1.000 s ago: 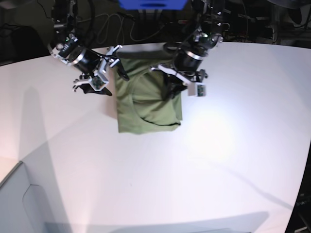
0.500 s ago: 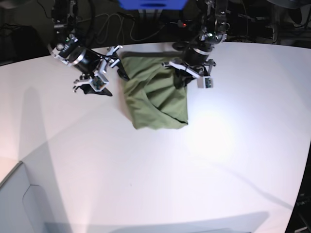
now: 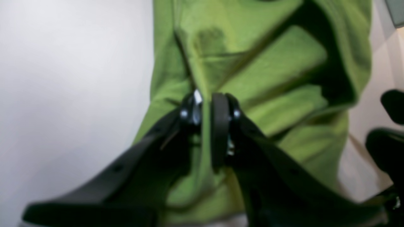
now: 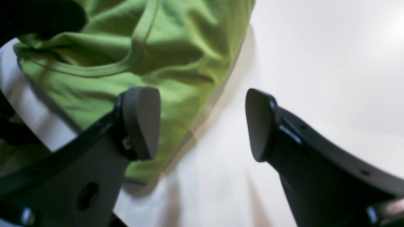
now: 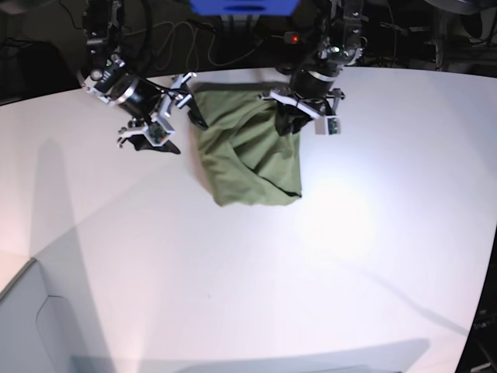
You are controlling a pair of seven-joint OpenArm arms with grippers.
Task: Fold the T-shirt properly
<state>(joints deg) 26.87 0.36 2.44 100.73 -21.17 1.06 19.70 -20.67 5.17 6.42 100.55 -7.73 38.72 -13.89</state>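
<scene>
1. A white table (image 5: 256, 280) fills the base view, with dark equipment and cables behind its far edge and a bright glare patch right of centre.
2. Both arms reach in from the far edge. The left arm comes down steeply at the upper right of the base view, its left hand (image 5: 291, 124) pointing down at the far right corner of the cloth. The right arm lies lower and slanted at the upper left, its right hand (image 5: 185, 97) level with the cloth's far left edge.
3. The T-shirt (image 5: 248, 151) lies bunched on the far middle of the table, between the two hands. Its long axis runs from the far edge towards the camera, leaning slightly right, with the nearer end narrowed to a blunt fold and diagonal creases across the top.
4. In the left wrist view the left hand (image 3: 205, 110) has its two fingertips (image 3: 219, 123) only a narrow slit apart, with a raised ridge of the T-shirt (image 3: 252, 75) running between them; the picture is blurred and I cannot tell whether the cloth is still pinched or just let go.
5. In the right wrist view the right hand (image 4: 202, 123) is spread wide and grips nothing. One fingertip (image 4: 142, 121) hangs over the T-shirt's edge (image 4: 132, 53), the other over bare table (image 4: 315, 63).
</scene>
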